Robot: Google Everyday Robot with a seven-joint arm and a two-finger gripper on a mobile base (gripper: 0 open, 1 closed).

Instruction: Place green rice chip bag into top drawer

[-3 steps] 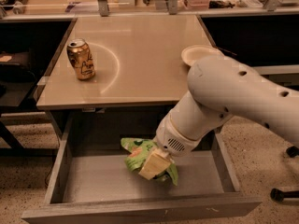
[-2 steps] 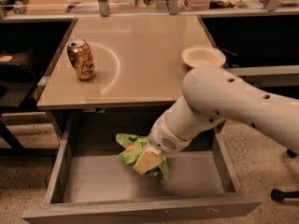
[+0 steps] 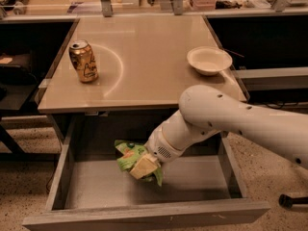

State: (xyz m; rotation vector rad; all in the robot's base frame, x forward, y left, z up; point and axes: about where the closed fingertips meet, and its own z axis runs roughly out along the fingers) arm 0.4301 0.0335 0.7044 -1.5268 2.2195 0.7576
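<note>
Progress is judged as nearly complete. Under the table (image 3: pixel 144 81), the top drawer (image 3: pixel 144 219) is pulled open, and the arm (image 3: pixel 231 119) is reached down into it. The green rice chip bag (image 3: pixel 127 153) is held over the drawer floor, seemingly just above it, by the gripper (image 3: pixel 143 166), whose fingers are clamped on the bag. Release and withdrawal are left.

The robot's gripper (image 3: pixel 143 167), lowered into the open top drawer (image 3: pixel 96 184), clasps the crumpled green rice chip bag (image 3: pixel 128 153) just above the grey floor. On the table (image 3: pixel 144 57) beyond the gripper, a gold drink can (image 3: pixel 83 61) stands up and to its left, and a white bowl (image 3: pixel 209 60) sits up and to its right.
</note>
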